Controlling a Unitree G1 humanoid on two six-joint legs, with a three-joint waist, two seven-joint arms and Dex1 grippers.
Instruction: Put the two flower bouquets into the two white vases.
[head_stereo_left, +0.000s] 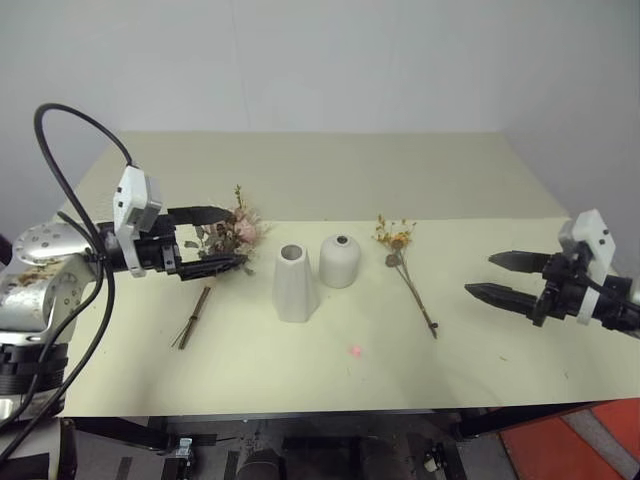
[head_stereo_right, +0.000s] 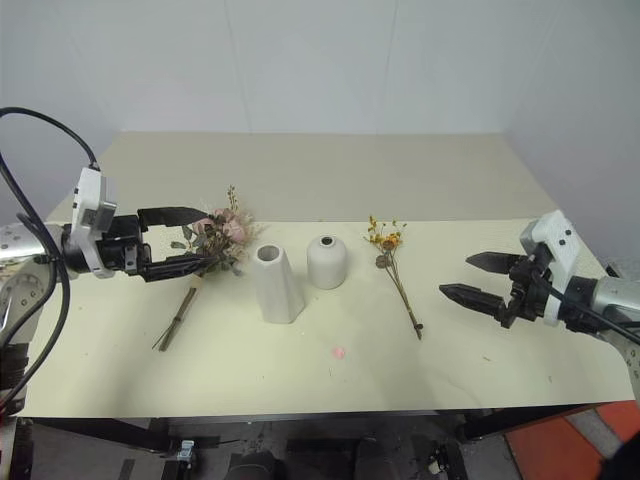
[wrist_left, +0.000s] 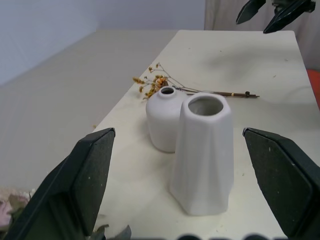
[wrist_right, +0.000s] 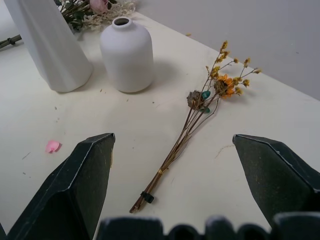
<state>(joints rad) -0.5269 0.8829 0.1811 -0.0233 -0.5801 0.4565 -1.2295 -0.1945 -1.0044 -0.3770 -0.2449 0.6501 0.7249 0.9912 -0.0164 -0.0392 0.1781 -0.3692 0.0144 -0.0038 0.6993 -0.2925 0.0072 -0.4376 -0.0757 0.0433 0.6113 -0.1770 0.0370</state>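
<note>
Both white vases stand upright near the middle of the pale cream table (head_stereo_left: 300, 170), touching or nearly so: the taller tapered vase (head_stereo_left: 296, 284) with a wide mouth, and the shorter dome-shaped vase (head_stereo_left: 340, 261) with a small top hole just beside it, toward the far edge and the right edge. Both are matte ceramic, smooth and rigid; expect them to be top-stable but liable to slide or tip if knocked by a stem. The rose bouquet (head_stereo_left: 228, 240) lies flat toward the left edge, its pink heads, whitish sprigs and green leaves pointing to the far edge, its brown stems (head_stereo_left: 194, 317) trailing toward the near edge. The orange-yellow sprig (head_stereo_left: 406, 266) lies flat toward the right edge, thin stems bound near the lower end. Both bunches look dry, light and brittle; take hold on the bundled stems, not on the heads, which would crush or shed. A small pink petal (head_stereo_left: 355, 351) lies near the near edge. The left gripper (head_stereo_left: 214, 239) hovers with its fingers spread wide well above the table, holding nothing. The right gripper (head_stereo_left: 500, 276) stands fully open and empty, well apart from the sprig, pointing toward it. The bulky bouquet suits the wide mouth; the thin sprig suits the small hole.
</note>
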